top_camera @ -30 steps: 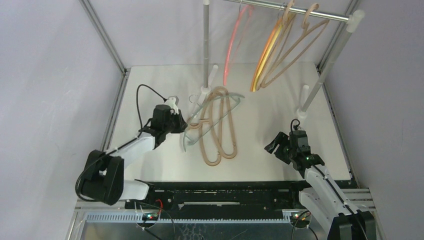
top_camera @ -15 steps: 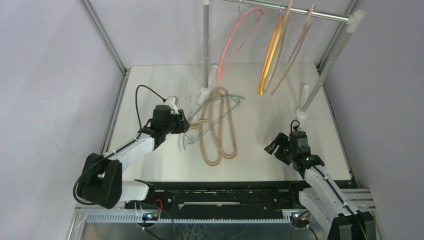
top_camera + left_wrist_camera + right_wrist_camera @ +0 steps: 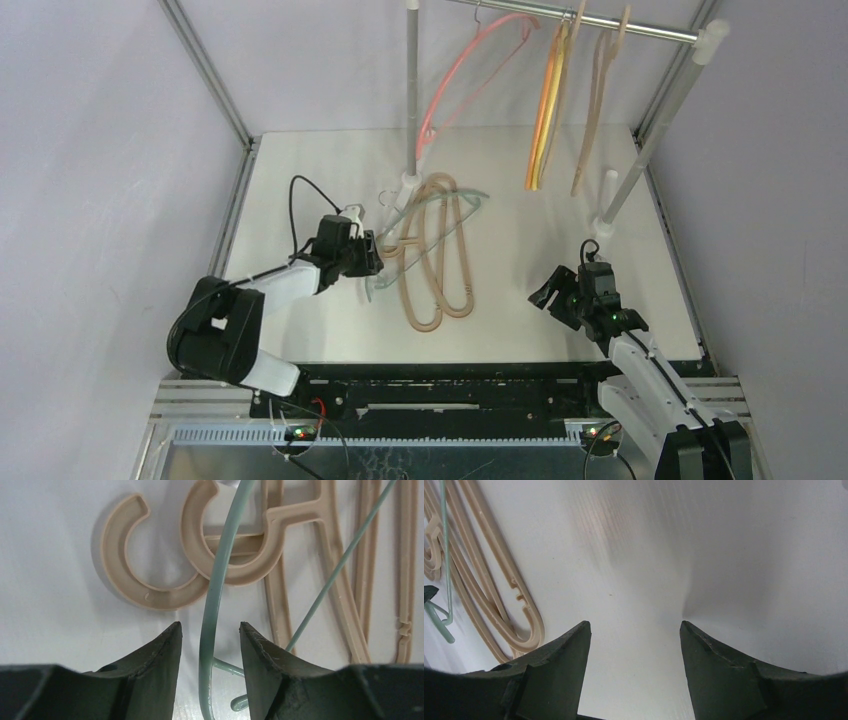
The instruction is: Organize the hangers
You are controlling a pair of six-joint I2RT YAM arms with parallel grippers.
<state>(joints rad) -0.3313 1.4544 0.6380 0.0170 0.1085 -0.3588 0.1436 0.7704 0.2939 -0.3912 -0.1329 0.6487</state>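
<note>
Beige hangers (image 3: 150,597) lie at the centre of the table (image 3: 300,170) with a pale-green hanger (image 3: 212,605) across them. Its wire passes between the parted jaws of the left gripper (image 3: 209,628) at nine o'clock and touches neither. The right gripper (image 3: 634,627) gapes empty at four o'clock, and a pink hanger (image 3: 450,85), an orange hanger (image 3: 541,130) and another beige one hang from the rail (image 3: 640,28) at twelve.

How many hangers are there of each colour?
Beige hangers: 4 (2 on the table, 2 on the rail)
Pink hanger: 1
Orange hanger: 1
Yellow hanger: 1
Pale-green hanger: 1
Total: 8
</note>
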